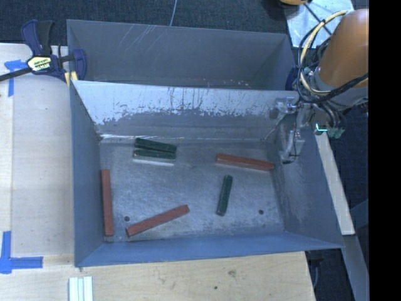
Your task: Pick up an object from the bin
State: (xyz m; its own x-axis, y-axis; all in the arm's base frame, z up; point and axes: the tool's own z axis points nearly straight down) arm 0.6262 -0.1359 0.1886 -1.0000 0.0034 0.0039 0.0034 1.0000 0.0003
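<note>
My gripper [289,150] hangs at the bin's right wall, its fingers pointing down with nothing between them, raised above the floor. Just left of its tips lies a reddish-brown stick [245,162], flat on the bin floor near the back right. A short dark green stick [224,195] lies a little lower, towards the middle right.
A dark green and white block [155,150] rests at the back left. One reddish-brown stick [107,202] lies along the left wall, another [158,221] slants near the front. The arm with its orange cover and cables stands over the right rim.
</note>
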